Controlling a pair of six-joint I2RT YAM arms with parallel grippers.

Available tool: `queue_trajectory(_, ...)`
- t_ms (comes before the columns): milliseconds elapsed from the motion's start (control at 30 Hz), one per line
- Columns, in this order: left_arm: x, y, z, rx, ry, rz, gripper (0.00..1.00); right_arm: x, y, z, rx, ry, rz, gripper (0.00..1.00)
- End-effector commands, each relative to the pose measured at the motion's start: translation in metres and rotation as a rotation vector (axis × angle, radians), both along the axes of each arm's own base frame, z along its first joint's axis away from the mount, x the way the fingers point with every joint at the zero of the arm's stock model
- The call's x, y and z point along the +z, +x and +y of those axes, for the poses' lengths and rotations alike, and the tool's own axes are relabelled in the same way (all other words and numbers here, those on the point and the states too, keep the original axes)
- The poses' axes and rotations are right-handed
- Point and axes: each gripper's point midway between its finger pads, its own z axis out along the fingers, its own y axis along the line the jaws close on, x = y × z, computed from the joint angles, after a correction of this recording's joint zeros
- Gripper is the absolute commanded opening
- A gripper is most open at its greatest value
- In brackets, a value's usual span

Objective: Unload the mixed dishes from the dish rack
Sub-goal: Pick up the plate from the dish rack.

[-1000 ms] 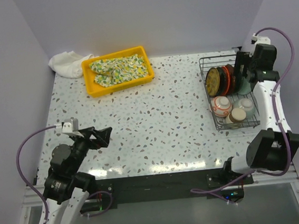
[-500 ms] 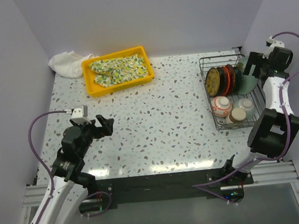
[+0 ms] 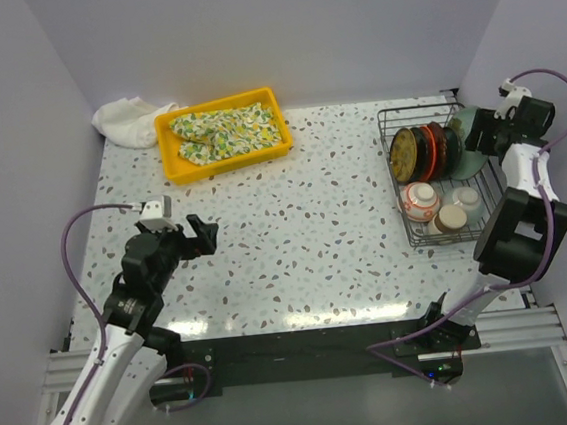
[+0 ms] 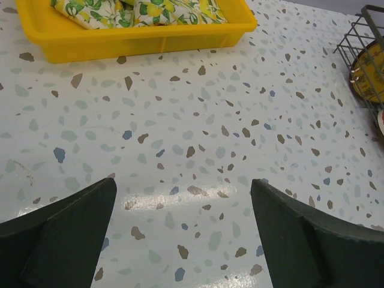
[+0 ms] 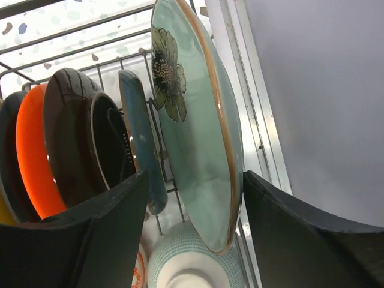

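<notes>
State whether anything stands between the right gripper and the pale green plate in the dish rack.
Nothing visible does: the right gripper straddles the pale green plate, one finger on each side. A blue dish stands close beside it.

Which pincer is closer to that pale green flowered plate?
Right. The right pincer straddles the plate at the rack; the left pincer hovers far across the table.
</notes>
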Motion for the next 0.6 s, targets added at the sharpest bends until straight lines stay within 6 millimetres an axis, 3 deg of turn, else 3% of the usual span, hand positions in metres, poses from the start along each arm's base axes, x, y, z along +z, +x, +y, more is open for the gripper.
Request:
queue_trajectory(0, 0.010, 0.007, -0.001, -0.008, 0.007, -0.050, 1.00, 0.028, 0.018, -0.002, 0.054, -0.046, -0.081, 0.62)
queue_trajectory(367, 0.006, 0.008, -0.002, -0.013, 0.010, -0.038, 1.00, 0.029, 0.018, 0.003, 0.090, -0.051, -0.094, 0.33)
queue_trajectory(467, 0.007, 0.007, -0.002, -0.014, 0.007, -0.042, 1.00, 0.036, 0.017, 0.003, 0.085, -0.062, -0.109, 0.14)
queue_trajectory(567, 0.009, 0.007, -0.003, -0.018, 0.002, -0.047, 1.00, 0.050, 0.013, 0.003, 0.069, -0.083, -0.137, 0.05)
